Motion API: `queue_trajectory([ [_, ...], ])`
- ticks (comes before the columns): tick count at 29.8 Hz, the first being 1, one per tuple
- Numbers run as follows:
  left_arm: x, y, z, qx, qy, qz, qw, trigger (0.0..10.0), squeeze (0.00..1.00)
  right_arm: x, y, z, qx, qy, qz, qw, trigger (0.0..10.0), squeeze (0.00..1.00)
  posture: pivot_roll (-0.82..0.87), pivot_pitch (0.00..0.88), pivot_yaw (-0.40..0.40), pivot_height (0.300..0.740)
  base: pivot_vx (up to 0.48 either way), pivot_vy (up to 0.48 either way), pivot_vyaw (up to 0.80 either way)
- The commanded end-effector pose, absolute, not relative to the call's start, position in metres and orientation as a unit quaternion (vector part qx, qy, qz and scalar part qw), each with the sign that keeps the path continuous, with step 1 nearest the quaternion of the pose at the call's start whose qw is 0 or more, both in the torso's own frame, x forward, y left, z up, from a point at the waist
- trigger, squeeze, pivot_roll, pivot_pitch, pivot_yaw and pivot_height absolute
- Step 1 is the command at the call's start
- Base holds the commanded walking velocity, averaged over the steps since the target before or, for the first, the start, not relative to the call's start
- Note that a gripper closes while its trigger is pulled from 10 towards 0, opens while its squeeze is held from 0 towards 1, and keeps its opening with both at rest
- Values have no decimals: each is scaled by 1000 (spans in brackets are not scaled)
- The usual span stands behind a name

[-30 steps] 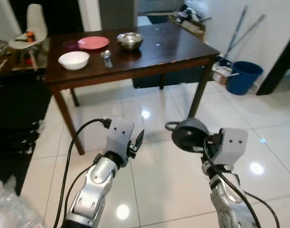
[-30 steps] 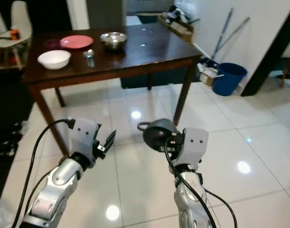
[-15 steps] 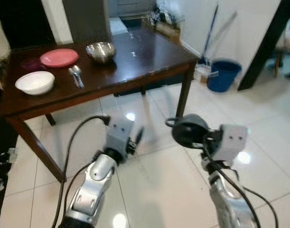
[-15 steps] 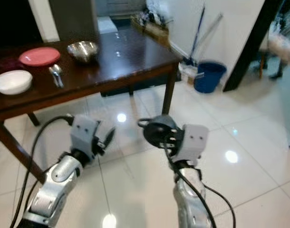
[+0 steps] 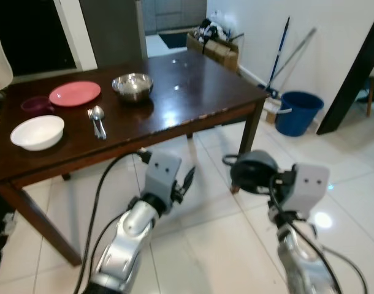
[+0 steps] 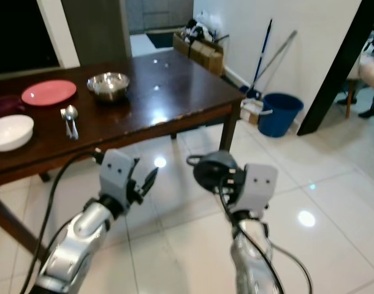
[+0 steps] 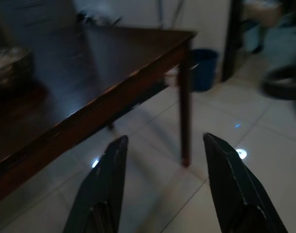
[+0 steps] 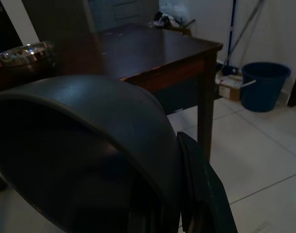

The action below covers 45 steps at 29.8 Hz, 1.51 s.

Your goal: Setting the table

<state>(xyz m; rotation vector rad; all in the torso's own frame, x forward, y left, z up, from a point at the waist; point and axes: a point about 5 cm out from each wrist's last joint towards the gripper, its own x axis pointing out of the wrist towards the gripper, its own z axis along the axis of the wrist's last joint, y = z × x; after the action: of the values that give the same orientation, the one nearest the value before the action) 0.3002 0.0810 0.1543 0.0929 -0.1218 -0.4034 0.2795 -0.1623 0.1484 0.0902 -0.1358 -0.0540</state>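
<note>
Camera swung back toward tabletop (image 5: 193, 86) since earlier. Right fingers (image 5: 274, 187) clamp dark mug (image 5: 253, 172); left fingers (image 7: 109, 182) spread, empty. White bowl (image 5: 37, 132), steel bowl (image 5: 132, 86) look empty.

blue bucket (image 5: 298, 112), broom (image 5: 279, 52), cardboard boxes (image 5: 214, 50)

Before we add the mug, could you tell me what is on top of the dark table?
On the dark table: pink plate, steel bowl, white bowl, purple cup, spoon and fork.
</note>
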Motion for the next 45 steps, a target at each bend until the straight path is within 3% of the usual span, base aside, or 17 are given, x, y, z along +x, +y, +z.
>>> queue_trajectory([
  [1,299,76,153,46,-58,-209,975,10000,27,278,-169,149,42,-70,-41,996,10000,0,-139,0,111,740,472,0,0],
  [24,300,76,153,48,-57,-210,975,10000,24,279,-170,150,40,-72,-37,996,10000,0,-133,0,113,740,472,0,0],
  [38,300,78,154,49,-60,-203,976,10000,24,281,-148,159,38,-74,71,994,10000,0,-123,0,108,740,470,0,0],
  [45,297,121,171,79,-76,-151,982,10000,0,280,-134,158,67,-53,133,987,10000,0,-79,0,92,740,378,0,0],
])
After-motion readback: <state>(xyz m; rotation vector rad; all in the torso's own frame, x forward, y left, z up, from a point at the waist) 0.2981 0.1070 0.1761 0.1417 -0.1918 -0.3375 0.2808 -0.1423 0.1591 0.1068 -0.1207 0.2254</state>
